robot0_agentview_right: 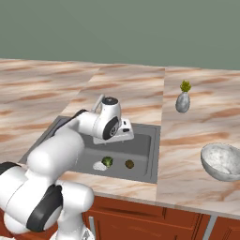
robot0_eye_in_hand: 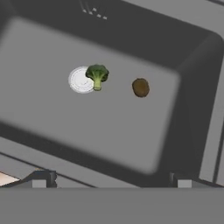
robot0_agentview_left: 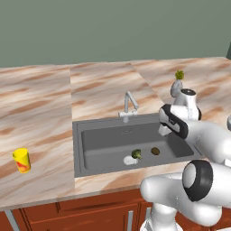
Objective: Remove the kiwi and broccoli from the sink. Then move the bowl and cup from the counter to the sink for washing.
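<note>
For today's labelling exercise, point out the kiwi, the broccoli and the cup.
kiwi (robot0_eye_in_hand: 140,87), hand view, middle of the fruit.
broccoli (robot0_eye_in_hand: 97,75), hand view, its green head.
cup (robot0_agentview_left: 21,160), left base view, its yellow side.

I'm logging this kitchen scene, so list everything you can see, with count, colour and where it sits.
broccoli: one, dark green, on the sink floor, at the drain's edge
kiwi: one, brown, on the sink floor, apart from the broccoli
drain: one, pale, round, in the sink floor
sink: one, dark grey, set in the counter
tap: one, silver, behind the sink
cup: one, yellow, on the counter left of the sink
bowl: one, whitish-grey, on the counter right of the sink
vase: one, grey with green tuft, behind the bowl
counter: pinkish-tan marble
gripper: open, above the sink
</note>
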Tool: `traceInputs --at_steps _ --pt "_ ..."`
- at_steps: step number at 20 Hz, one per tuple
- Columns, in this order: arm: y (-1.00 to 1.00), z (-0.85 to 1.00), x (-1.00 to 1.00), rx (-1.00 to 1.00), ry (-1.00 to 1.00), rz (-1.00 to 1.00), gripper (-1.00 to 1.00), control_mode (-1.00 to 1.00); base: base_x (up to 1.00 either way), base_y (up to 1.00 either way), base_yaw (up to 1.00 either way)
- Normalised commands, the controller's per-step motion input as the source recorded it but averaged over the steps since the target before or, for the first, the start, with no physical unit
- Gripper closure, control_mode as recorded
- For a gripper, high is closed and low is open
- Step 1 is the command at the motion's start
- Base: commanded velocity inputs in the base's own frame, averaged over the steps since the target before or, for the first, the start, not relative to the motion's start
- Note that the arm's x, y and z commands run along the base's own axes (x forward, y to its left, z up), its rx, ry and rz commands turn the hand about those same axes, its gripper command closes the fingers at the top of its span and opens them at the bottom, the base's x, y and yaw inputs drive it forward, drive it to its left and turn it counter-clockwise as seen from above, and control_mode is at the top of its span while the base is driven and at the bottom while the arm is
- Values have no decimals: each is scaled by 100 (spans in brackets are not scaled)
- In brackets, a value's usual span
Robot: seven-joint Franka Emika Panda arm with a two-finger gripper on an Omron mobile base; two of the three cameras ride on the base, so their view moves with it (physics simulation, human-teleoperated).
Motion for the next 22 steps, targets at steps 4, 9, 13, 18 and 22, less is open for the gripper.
traceInputs --at_steps 4,9,13,18,22 --pt "0 -17 17 0 0 0 -100 -100 0 0 0" --pt "-1 -15 15 0 0 0 -100 -100 0 0 0" --pt "-2 -13 15 0 0 0 -100 -100 0 0 0" --pt "-3 -13 15 0 0 0 -100 -100 0 0 0" --pt "-4 -12 15 0 0 0 -100 -100 0 0 0"
